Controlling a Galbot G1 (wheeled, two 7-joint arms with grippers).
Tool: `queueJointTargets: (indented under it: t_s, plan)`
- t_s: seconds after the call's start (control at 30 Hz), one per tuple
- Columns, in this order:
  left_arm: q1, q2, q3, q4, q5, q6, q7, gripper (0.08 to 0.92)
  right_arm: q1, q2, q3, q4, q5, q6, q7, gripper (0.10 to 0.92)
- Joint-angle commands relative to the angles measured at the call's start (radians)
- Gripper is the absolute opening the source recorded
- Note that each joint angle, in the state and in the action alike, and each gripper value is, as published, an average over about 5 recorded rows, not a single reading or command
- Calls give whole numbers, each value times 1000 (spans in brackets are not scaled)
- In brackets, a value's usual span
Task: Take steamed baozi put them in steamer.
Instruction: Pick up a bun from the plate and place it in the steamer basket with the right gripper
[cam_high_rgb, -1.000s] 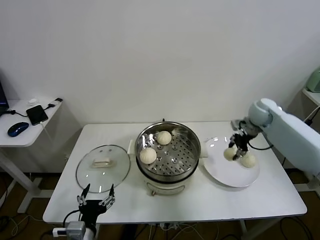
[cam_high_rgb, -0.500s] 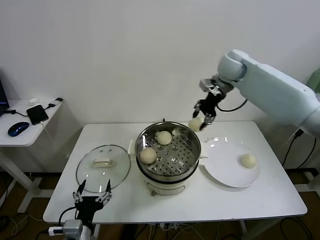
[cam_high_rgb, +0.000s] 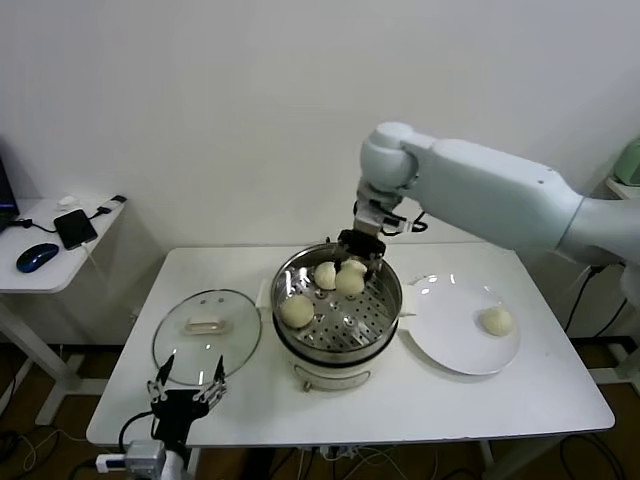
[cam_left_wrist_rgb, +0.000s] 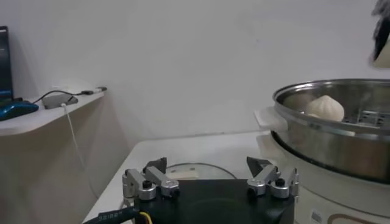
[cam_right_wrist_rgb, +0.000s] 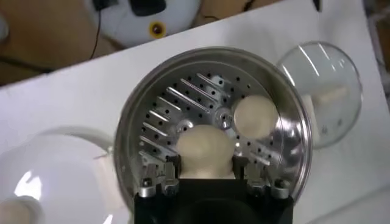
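At the table's near-left edge, your left gripper (cam_high_rgb: 188, 392) is parked low, fingers spread and holding nothing, just in front of the glass lid (cam_high_rgb: 206, 336) that lies flat on the tabletop. Move your eye right to the steamer (cam_high_rgb: 337, 303): two steamed baozi already sit on its perforated tray, one bun toward the left side (cam_high_rgb: 296, 311) and another further back (cam_high_rgb: 326, 275). Your right gripper (cam_high_rgb: 355, 262) hangs over the back of the tray with a third bun (cam_high_rgb: 349, 282) pinched between its fingers; the right wrist view shows that bun (cam_right_wrist_rgb: 206, 151) clamped on both sides, over the perforated metal and just beside the one at the back. You cannot tell from these views whether it is touching the tray yet. Further right, the white plate (cam_high_rgb: 452, 340) carries a last bun (cam_high_rgb: 496, 320). By my reckoning you are past halfway: two are placed, one is about to be released, and one remains to fetch.
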Motion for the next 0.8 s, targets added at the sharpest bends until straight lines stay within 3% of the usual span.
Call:
queueJointTargets:
  t_s: [0.03, 0.8]
  plan:
    - [4, -49, 0, -7, -1, -2, -1, 823, -67, 56, -44, 69, -205, 175, 99, 568]
    - [-3, -49, -2, 2, -3, 4, 0, 823, -148, 53, -43, 93, -199, 160, 63, 568]
